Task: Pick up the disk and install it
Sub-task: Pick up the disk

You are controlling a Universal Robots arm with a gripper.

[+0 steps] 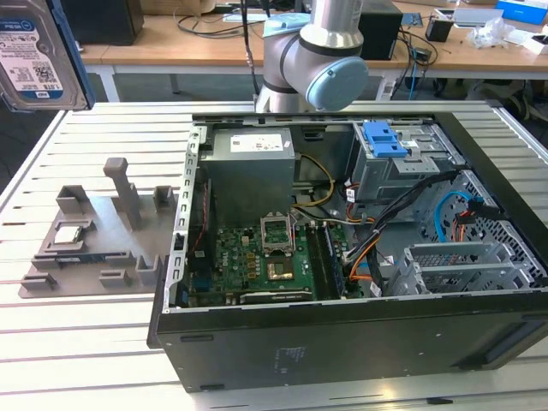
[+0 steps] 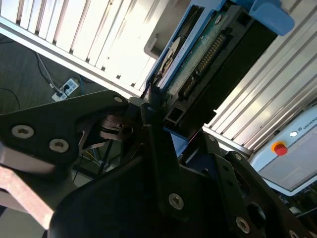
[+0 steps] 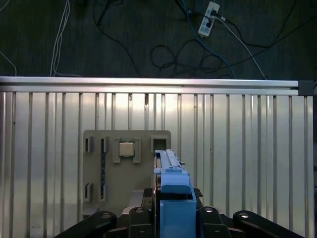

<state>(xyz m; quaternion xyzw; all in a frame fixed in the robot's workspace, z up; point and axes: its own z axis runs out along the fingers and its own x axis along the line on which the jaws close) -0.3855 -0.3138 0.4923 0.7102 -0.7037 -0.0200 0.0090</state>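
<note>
the pick looks done and the carry is in hand: the gripper (image 3: 174, 220) is clamped on the disk (image 3: 173, 191), which stands on edge between its fingers, high above the grey fixture (image 3: 126, 183) beneath the tool. the install is not yet done. it calls for lining the disk up with the drive cage (image 1: 402, 171), well away from the tool. the disk is a silver slab in a blue frame with a white-and-blue label, probably held square.
</note>
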